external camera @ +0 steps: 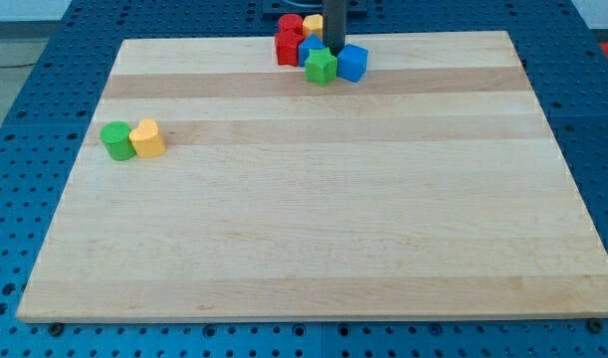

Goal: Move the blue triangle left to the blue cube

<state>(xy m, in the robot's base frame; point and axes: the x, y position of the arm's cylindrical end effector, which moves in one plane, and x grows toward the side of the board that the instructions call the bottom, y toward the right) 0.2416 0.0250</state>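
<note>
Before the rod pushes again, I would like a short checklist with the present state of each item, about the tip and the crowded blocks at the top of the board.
1. My tip visible: ok, it ends among the cluster at the view's top.
2. Blue cube identified: ok, just right of my tip.
3. Blue triangle identified: cannot tell, a blue block left of my tip is partly hidden and its shape is unclear.
4. Path free: not ok, the green star-like block and red blocks crowd it.
5. Yellow block behind: partly hidden, cannot tell.
6. Far pair, green cylinder and yellow block: ok, away from the work.
</note>
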